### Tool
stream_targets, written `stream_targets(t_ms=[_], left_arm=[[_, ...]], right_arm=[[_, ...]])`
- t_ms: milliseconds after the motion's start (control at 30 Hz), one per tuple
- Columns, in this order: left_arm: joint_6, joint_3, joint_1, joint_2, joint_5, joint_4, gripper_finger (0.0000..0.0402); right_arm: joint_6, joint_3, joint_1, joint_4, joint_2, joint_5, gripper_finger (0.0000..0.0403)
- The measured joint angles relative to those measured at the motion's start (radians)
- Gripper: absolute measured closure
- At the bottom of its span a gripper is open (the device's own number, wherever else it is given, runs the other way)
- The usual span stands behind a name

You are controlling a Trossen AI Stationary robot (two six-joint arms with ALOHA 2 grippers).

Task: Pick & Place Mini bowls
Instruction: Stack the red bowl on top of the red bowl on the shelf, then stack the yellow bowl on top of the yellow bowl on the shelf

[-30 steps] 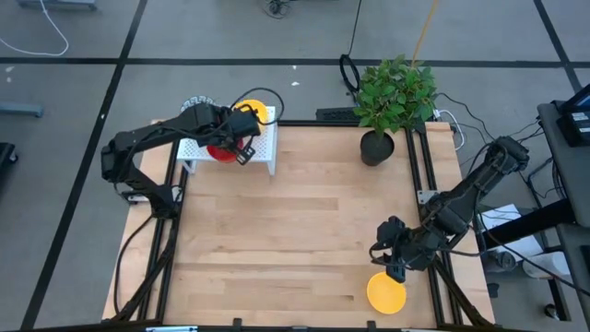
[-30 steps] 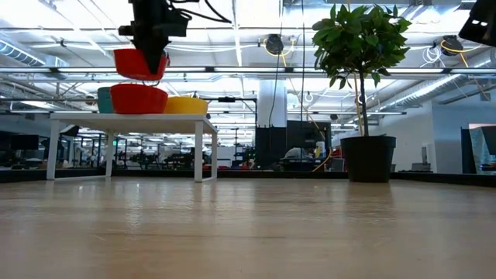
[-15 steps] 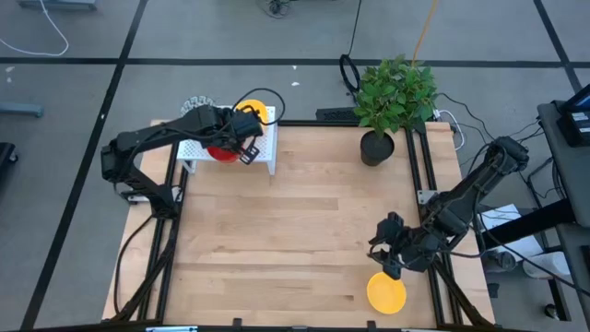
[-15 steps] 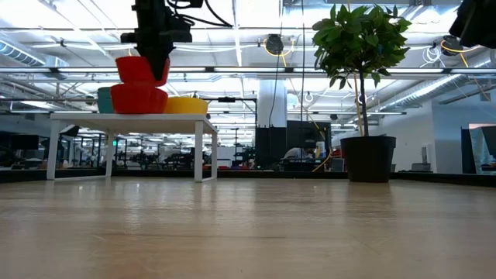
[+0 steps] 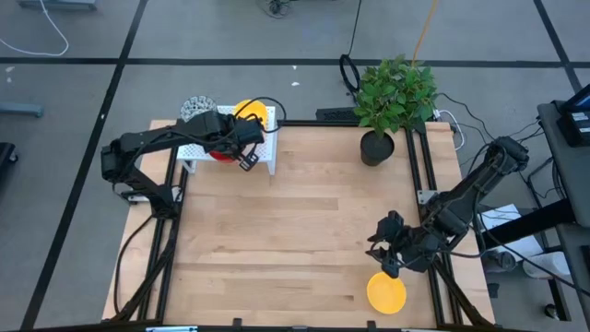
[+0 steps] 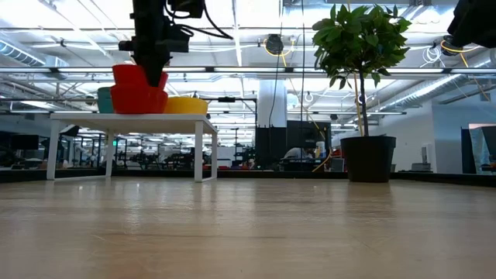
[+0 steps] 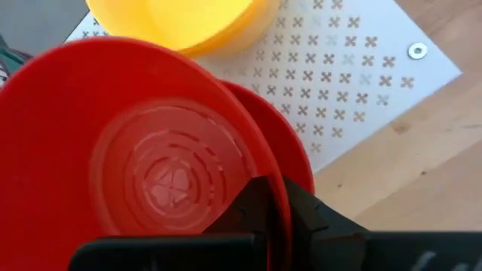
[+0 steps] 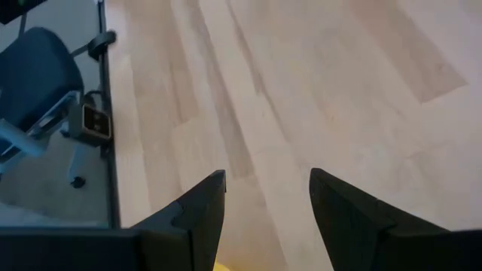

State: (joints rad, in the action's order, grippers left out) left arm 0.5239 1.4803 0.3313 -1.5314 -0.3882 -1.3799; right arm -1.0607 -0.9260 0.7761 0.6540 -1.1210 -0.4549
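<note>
While your left pincer point(image 5: 241, 148) grips 1 red bowl point(image 7: 143, 173) by its rim, directly above the red bowl point(image 6: 139, 99) on the rack point(image 5: 263, 148), your released right pincer point(image 8: 263, 203) hovers near a yellow bowl point(image 5: 386, 292) on the table point(image 5: 295, 231).

A grey floor point(image 5: 74, 101) with dark seams surrounded the wooden table point(image 5: 295, 231). Long ceiling lights point(image 6: 256, 31) lit a wide workshop. A blue office chair point(image 8: 34, 71) stood beside the table.

Bright, even overhead light; soft shadows; wrist views sl. blurred.
</note>
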Motion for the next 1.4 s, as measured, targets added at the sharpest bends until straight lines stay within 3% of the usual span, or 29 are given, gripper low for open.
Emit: stream_targets(t_ms=[767,1167,1400], left_arm=[[-0.033,-0.018,0.003,0.0,0.032,0.045,0.0361],[-0.078,-0.006,0.039,0.033,0.067,0.054,0.0252],[-0.105,0.079,0.043,0.06,0.116,0.038,0.0242]], right_arm=[[0.01,0.0,-0.003,0.0,-0.003,-0.015,0.0222],[0.028,0.0,-0.003,0.0,-0.003,-0.012,0.0222],[0.029,0.0,-0.003,-0.01,-0.003,0.049,0.0223]])
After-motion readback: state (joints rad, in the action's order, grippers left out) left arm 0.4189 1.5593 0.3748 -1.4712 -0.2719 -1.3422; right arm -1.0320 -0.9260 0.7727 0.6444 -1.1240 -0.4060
